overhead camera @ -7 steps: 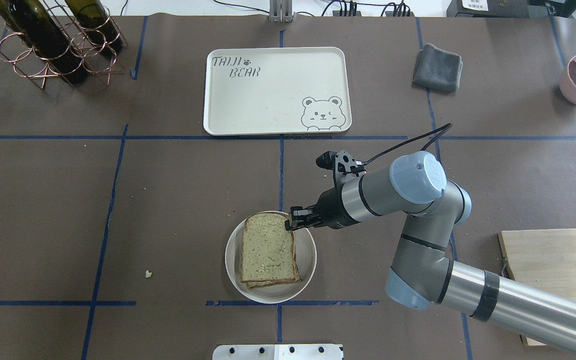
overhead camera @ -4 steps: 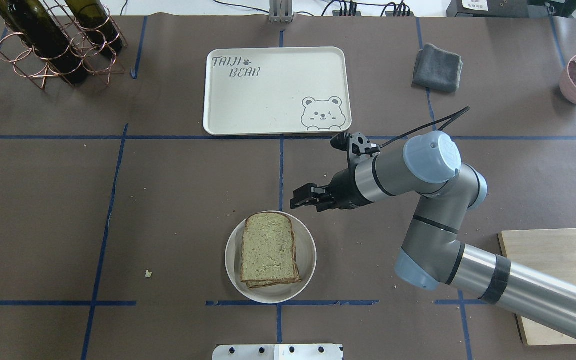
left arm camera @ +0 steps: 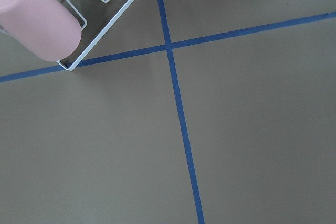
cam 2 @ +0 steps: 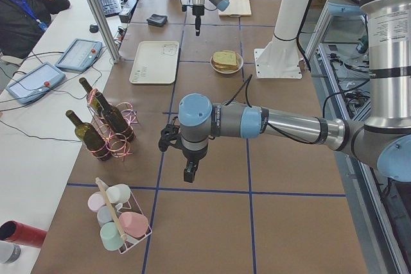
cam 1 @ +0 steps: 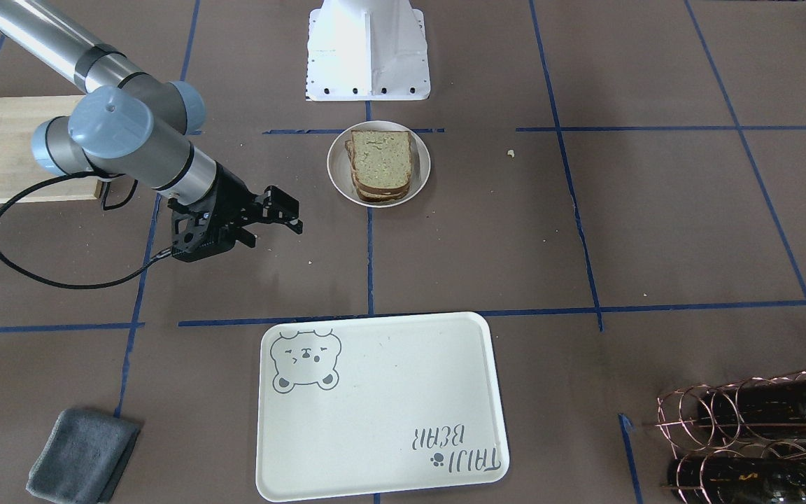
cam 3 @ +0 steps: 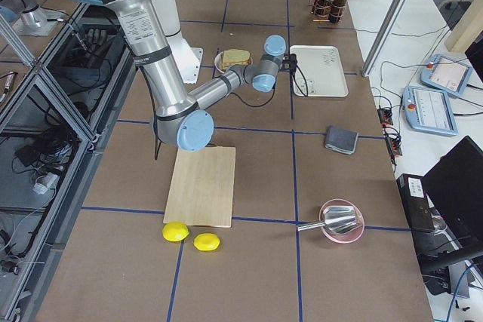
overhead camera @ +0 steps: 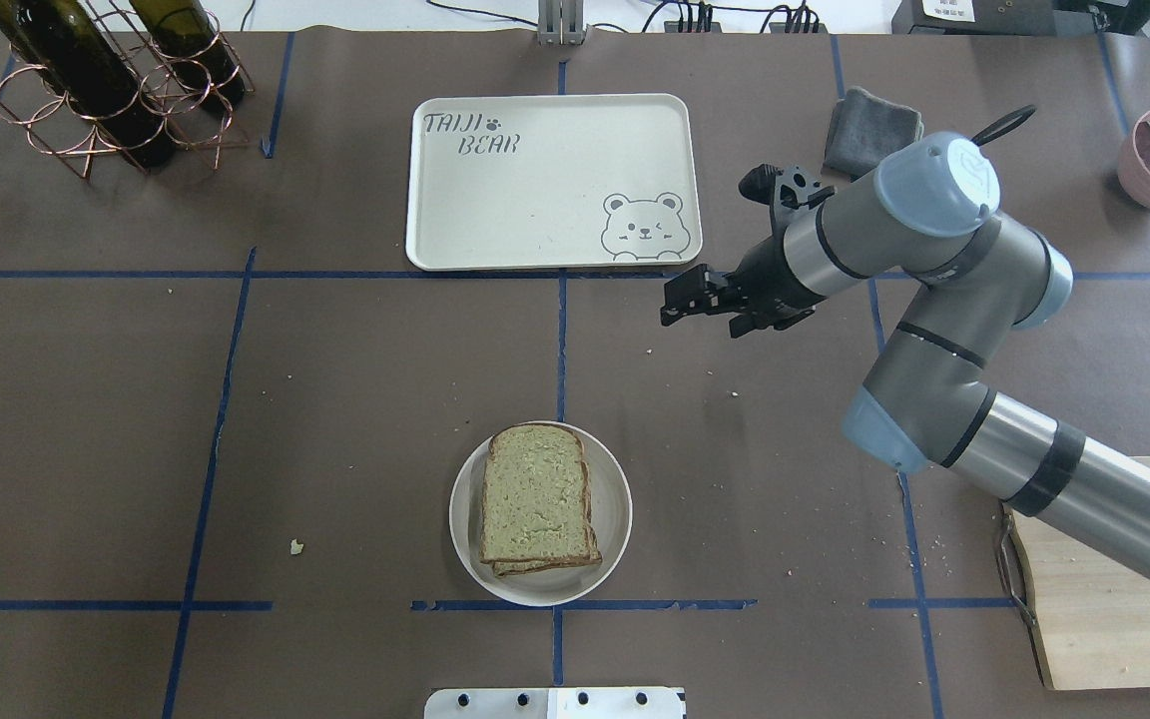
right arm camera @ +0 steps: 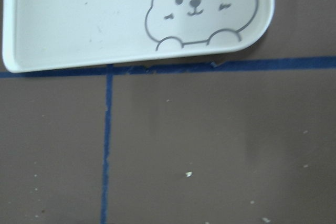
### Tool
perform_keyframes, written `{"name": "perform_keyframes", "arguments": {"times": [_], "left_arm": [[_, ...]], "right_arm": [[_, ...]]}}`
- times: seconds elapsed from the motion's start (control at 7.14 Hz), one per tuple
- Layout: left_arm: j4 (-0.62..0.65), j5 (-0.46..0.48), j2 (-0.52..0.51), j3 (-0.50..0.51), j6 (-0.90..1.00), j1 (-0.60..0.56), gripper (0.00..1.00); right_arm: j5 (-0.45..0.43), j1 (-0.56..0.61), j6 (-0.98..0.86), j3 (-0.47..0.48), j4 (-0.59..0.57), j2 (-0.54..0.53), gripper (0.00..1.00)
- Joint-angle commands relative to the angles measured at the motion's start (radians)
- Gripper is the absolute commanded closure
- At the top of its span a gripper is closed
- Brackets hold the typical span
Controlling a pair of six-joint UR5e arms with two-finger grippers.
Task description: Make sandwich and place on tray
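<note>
The sandwich [overhead camera: 538, 499] is probably light, soft and easy to crush, and its stacked slices could slide over the filling. The safest hold looks like a gentle pinch across both slices at a crusted edge, where the bread should be firmest, with the stack kept level. It lies on a small white plate [overhead camera: 615, 504] near the middle of the worktop's robot-side edge. The right gripper [overhead camera: 672, 303] hangs empty with its jaws wide open, well away from the sandwich, farther from the robot and to its right, just off the bear corner of the tray [overhead camera: 555, 180]. The tray sits toward the middle of the far edge. The left gripper [cam 2: 187, 174] hangs over the worktop's left end, and I cannot tell its state.
</note>
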Motion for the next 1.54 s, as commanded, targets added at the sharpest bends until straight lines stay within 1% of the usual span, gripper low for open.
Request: {"name": "perform_keyframes", "arguments": {"times": [0.0,0.14,0.28,0.42,0.56,0.7,0.84,0.98,1.12,1.26,1.4], "left_arm": [[-0.058,-0.006,-0.014,-0.001,0.053,0.002,0.00],[-0.205,-0.008,-0.084,0.039,0.045,0.002,0.00],[-0.315,-0.008,-0.097,0.057,0.043,0.003,0.00],[-0.373,-0.012,-0.099,0.065,0.039,0.006,0.00],[-0.379,-0.110,-0.105,0.079,0.004,0.046,0.00],[-0.407,-0.159,-0.105,0.074,-0.072,0.057,0.00],[-0.456,-0.163,-0.105,0.065,-0.120,0.089,0.00],[-0.532,-0.163,-0.105,0.061,-0.125,0.158,0.00],[-0.598,-0.163,-0.102,0.051,-0.235,0.225,0.00],[-0.661,-0.157,-0.105,0.041,-0.380,0.318,0.00],[-0.782,-0.116,-0.111,0.028,-0.624,0.441,0.00]], "right_arm": [[0.055,0.133,-0.299,0.011,-0.136,-0.073,0.00],[0.099,0.213,-0.454,0.011,-0.140,-0.145,0.00],[0.147,0.299,-0.594,0.011,-0.140,-0.212,0.00],[0.167,0.376,-0.725,0.011,-0.141,-0.287,0.00],[0.167,0.428,-0.843,0.010,-0.147,-0.355,0.00],[0.167,0.488,-0.962,0.011,-0.202,-0.392,0.00],[0.160,0.549,-1.088,0.011,-0.286,-0.417,0.00],[0.154,0.629,-1.174,0.013,-0.380,-0.431,0.00],[0.154,0.696,-1.192,0.029,-0.449,-0.455,0.00],[0.154,0.715,-1.201,0.057,-0.486,-0.471,0.00],[0.138,0.703,-1.200,0.112,-0.495,-0.515,0.00]]}}
